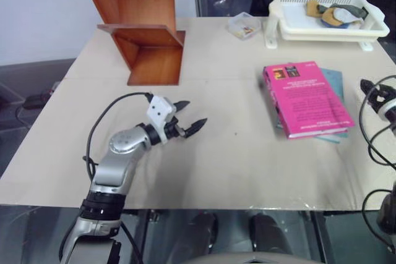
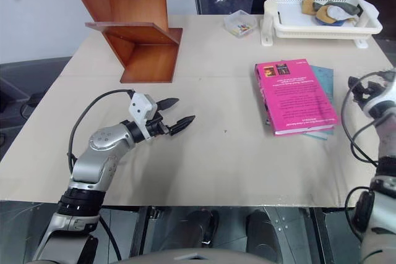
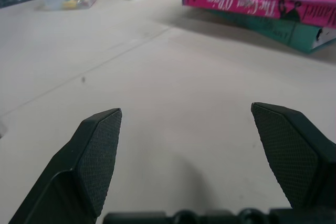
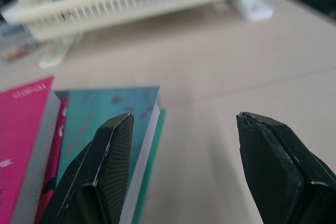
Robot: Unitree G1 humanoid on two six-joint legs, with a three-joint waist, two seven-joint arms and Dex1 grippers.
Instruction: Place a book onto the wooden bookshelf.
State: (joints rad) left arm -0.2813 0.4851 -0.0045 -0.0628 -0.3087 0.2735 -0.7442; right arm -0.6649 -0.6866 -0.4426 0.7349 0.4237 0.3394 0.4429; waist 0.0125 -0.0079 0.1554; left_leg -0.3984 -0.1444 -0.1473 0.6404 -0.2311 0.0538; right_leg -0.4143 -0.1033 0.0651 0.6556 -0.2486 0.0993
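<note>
the pink book (image 1: 306, 97) lies flat, back cover up, on the right side of the beige surface (image 1: 216, 153), resting on top of a thinner teal book (image 1: 337, 81). the wooden bookshelf (image 1: 139, 29) stands at the far left of the surface, well apart from the book. the left claw (image 1: 193, 115) hovers over the middle-left of the surface, its fingers spread wide and holding nothing. the right claw (image 4: 184, 129) is just beside the right edge of the two books, spread wide and empty. a white basket (image 1: 328, 20) sits at the far right.
</note>
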